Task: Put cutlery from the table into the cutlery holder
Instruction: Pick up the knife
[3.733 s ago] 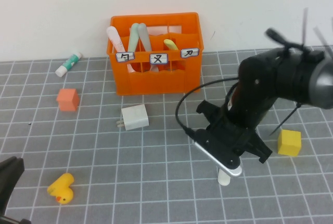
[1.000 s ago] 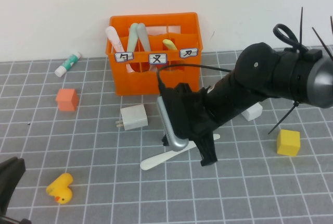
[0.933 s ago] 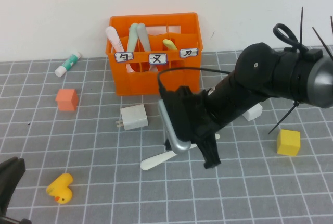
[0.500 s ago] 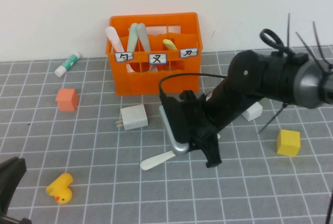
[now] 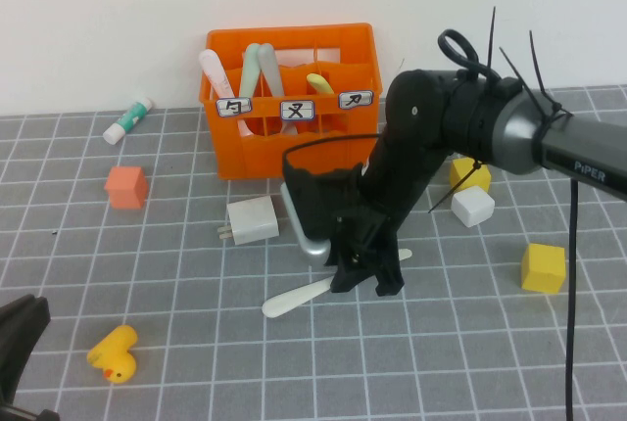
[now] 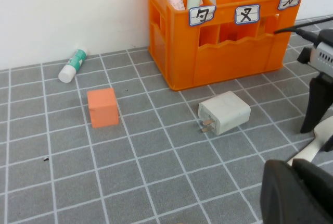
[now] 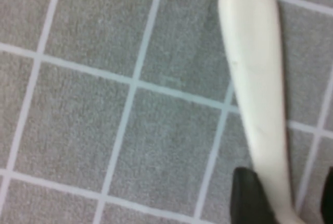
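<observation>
- Here we see the right gripper's dark fingertips [image 7: 250, 195] standing apart, one on each side of the cream-white knife [image 7: 257, 94], whose slim handle runs down between them in the right wrist view; the jaws are spread and whether they touch the handle we cannot tell.
- From the high view, the right gripper [image 5: 364, 269] points down at the table [image 5: 490, 362] just in front of the cutlery holder, with the cream-white knife [image 5: 294, 296] lying flat on the grey grid and sticking out from under it toward the robot's left.
- Behind the fingers, the right arm [image 5: 441, 137] bends down from the robot's right side.
- The left gripper [image 6: 296, 193] shows as a dark mass in the corner of its own wrist view, high above the near left of the table; its fingers are closed on nothing.
- The cutlery holder [image 5: 294, 152], a bright orange crate with three white labels, stands at the back by the wall; in it stand a pink spoon [image 5: 216, 70], a mint-green spoon [image 5: 253, 69], a grey fork [image 5: 272, 70] and a yellow knife [image 5: 321, 82].
- A white charger plug [image 5: 253, 219] lies just in front of the crate, beside the right gripper.
- Further left we find a small orange cube [image 5: 127, 187], a white-and-green glue stick [image 5: 129, 119] near the wall, and a yellow rubber duck [image 5: 115, 353] at the near edge.
- To the right sit a white cube [image 5: 473, 207], a yellow block [image 5: 460, 172] partly hidden behind the arm, and a yellow cube [image 5: 544, 267].
</observation>
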